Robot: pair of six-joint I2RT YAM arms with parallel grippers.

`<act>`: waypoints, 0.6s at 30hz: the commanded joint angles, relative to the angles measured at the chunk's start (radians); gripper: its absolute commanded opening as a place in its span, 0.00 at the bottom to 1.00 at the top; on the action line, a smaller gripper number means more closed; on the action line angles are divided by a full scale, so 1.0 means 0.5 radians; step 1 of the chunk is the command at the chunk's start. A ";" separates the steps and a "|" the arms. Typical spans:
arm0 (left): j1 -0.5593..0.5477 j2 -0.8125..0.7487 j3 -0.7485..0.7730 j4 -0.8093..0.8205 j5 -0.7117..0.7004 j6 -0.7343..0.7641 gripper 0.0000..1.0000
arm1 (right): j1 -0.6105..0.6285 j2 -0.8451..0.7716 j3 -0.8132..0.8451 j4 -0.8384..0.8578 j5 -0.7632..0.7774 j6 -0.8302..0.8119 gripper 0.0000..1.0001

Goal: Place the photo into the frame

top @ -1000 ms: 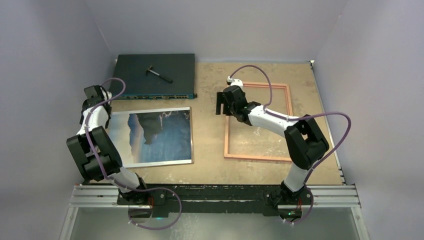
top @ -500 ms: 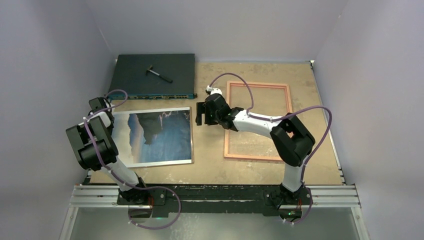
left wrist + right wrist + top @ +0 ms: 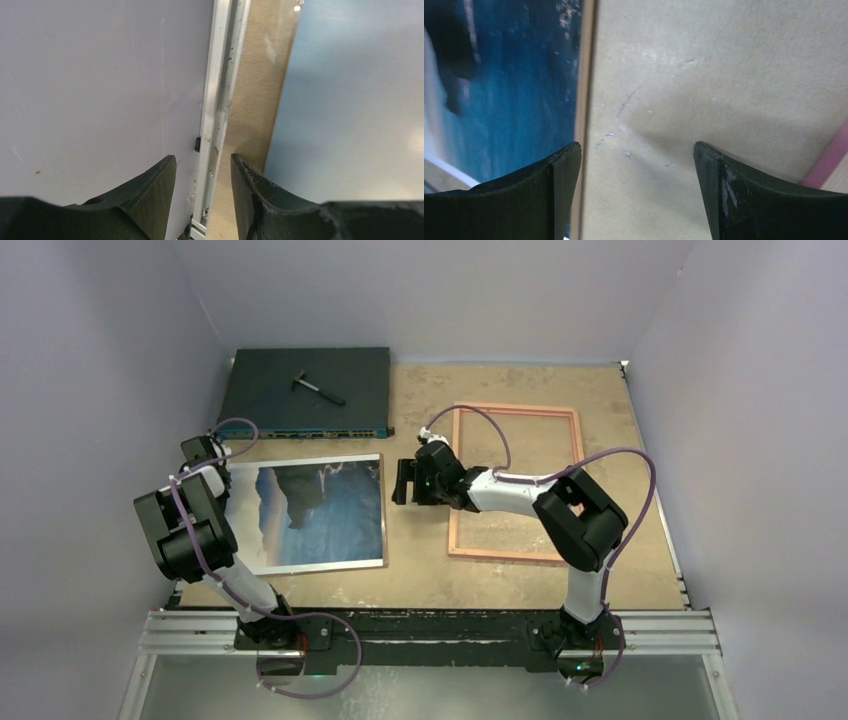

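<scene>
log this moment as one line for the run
photo face up on table | frame empty, right of it | left gripper open by photo's left edge | right gripper open between photo and frame

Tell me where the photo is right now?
In the top view, the photo lies flat on the table's left half, just in front of the dark box and left of the pink frame.

The photo point(image 3: 305, 513) lies flat, picture side up, on the left of the table: dark blue with white streaks and a pale border. The frame point(image 3: 518, 408), narrow and pink, lies flat to the right, well apart from it.
</scene>
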 commanded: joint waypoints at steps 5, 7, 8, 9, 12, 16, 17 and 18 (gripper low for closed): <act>-0.222 0.033 -0.137 -0.254 0.392 -0.202 0.43 | -0.004 0.020 -0.152 0.125 -0.088 0.148 0.86; -0.255 0.025 -0.146 -0.261 0.405 -0.211 0.43 | -0.004 0.013 -0.164 0.131 -0.130 0.167 0.86; -0.267 0.026 -0.147 -0.265 0.414 -0.210 0.43 | -0.004 0.008 -0.170 0.133 -0.131 0.175 0.86; -0.278 0.031 -0.147 -0.269 0.423 -0.210 0.43 | -0.004 0.002 -0.176 0.140 -0.133 0.183 0.86; -0.306 0.055 -0.147 -0.286 0.443 -0.218 0.43 | -0.004 0.000 -0.192 0.155 -0.137 0.212 0.86; -0.348 0.054 -0.158 -0.306 0.495 -0.242 0.42 | -0.004 0.012 -0.205 0.173 -0.153 0.257 0.86; -0.358 0.054 -0.159 -0.314 0.517 -0.246 0.42 | -0.006 0.021 -0.208 0.181 -0.159 0.268 0.86; -0.369 0.054 -0.161 -0.320 0.532 -0.254 0.41 | -0.005 0.027 -0.216 0.192 -0.172 0.282 0.86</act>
